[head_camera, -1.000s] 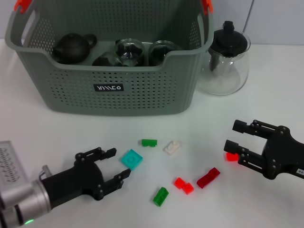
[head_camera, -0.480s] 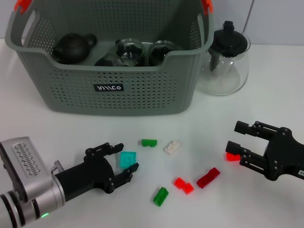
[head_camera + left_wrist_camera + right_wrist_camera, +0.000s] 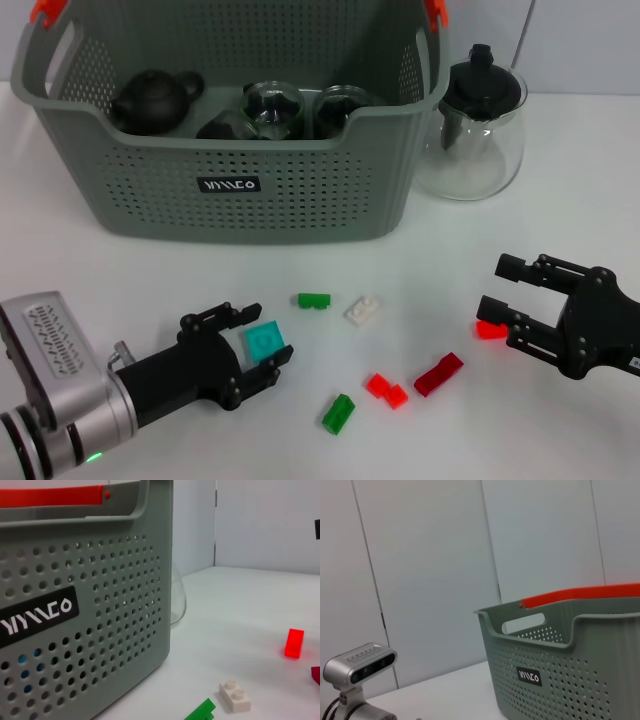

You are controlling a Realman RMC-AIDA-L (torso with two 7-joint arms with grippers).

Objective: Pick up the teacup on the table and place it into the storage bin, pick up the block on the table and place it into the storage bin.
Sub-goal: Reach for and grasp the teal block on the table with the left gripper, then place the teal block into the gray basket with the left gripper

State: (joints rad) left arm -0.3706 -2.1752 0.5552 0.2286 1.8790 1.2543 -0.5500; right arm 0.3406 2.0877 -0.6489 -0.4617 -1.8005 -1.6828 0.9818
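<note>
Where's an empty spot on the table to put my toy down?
Bare table lies between the storage bin and the left gripper, and right of the glass teapot. It is crowded between the two grippers, where the turquoise block and other blocks lie scattered.

Grey storage bin [image 3: 250, 150] of dull holey plastic, smooth white desk [image 3: 560, 230], clear shiny glass pot [image 3: 478, 130], dark matt teapot [image 3: 152, 98], shiny plastic teal block [image 3: 263, 342], matt black left claw [image 3: 250, 350]
</note>
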